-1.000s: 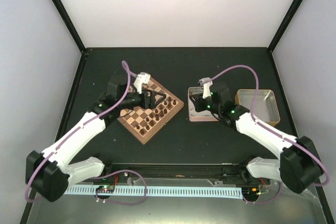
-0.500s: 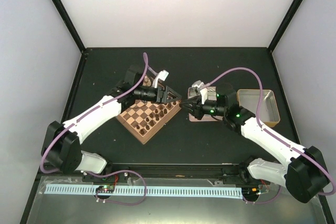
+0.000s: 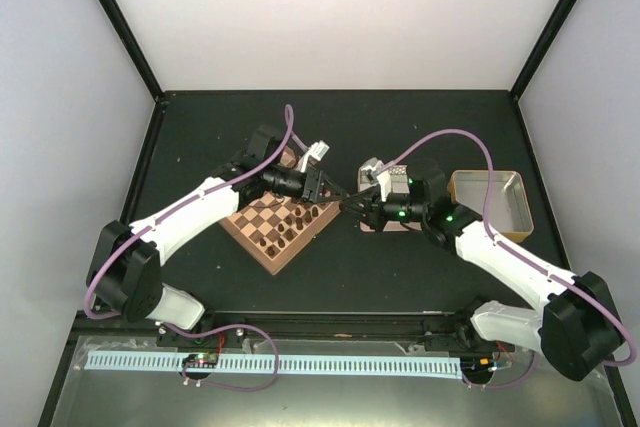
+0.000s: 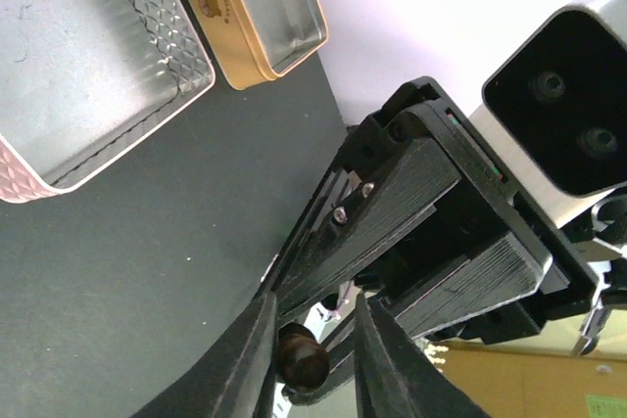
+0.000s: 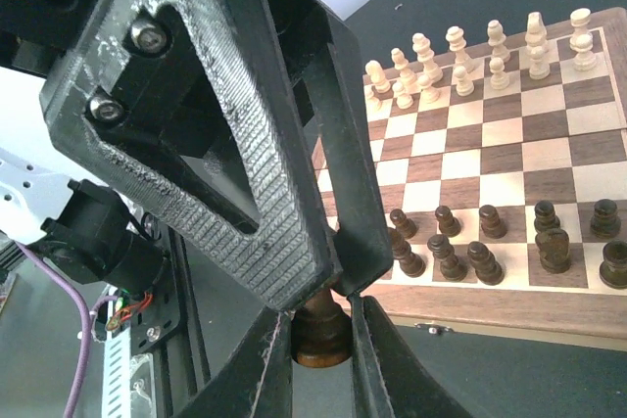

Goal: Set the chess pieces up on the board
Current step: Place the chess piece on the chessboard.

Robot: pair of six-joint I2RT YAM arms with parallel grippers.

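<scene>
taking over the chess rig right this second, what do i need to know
Right tool: shut on a dark chess piece at its base, just off the edge of the board, on the silver tin side.
Left tool: fingers either side of that piece's head; firm grip not clear.
Done: cream pieces lined along one edge, dark pieces in two rows at the opposite edge.
Left: likely finish the handover, place this piece, check for gaps.

Glossy wooden chess pieces (image 5: 483, 261), smooth wooden board (image 5: 509, 159) (shiny embossed tin (image 4: 98, 66))
</scene>
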